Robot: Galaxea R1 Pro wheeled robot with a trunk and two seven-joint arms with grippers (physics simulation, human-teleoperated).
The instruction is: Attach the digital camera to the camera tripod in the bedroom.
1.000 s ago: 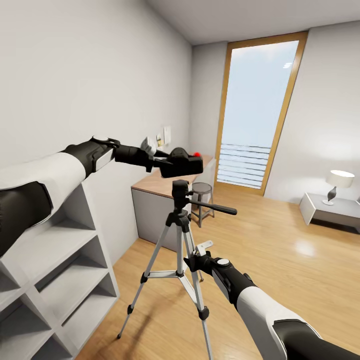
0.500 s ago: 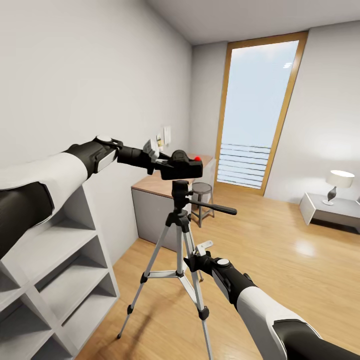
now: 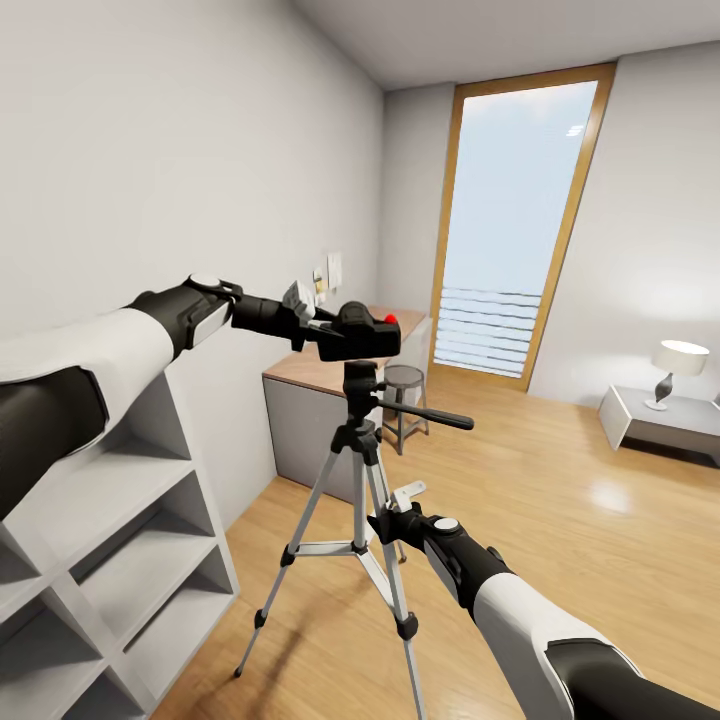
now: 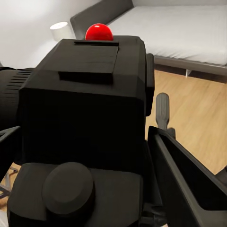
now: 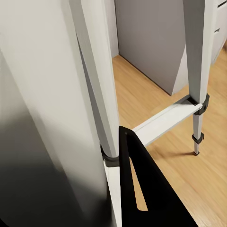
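**Camera held above the tripod head in the bedroom**

Bedroom with light grey walls, a wood-plank floor (image 3: 560, 470) and a tall wood-framed window (image 3: 515, 225) at the far end. Nearest, at the lower left of the head view, a white cube shelf (image 3: 110, 530) stands against the wall. At the lower right, the right arm reaches in to the camera tripod (image 3: 362, 480); the right tool (image 3: 385, 520) sits at one silver-grey leg, at about the height of the leg braces. In the right wrist view the leg lies close alongside one dark finger (image 5: 142, 184), but whether the tool is clenched on the leg cannot be told. The tripod stands upright on the floor, its black head topmost and its long pan handle (image 3: 425, 413) pointing to the right. The left arm extends from the left at head height; the left tool (image 3: 322, 328) is clenched on the digital camera (image 3: 362, 335), which sits level directly above the tripod head, at or just above its top; contact cannot be judged. The left wrist view shows the camera body with its red dot (image 4: 99, 32) on top. Farther back, a wood-topped surface (image 3: 340, 375) stands by the left wall, with a round stool (image 3: 403, 395) beside it. At the far right, a lamp (image 3: 675, 370) rests on a low white stand (image 3: 660, 420).
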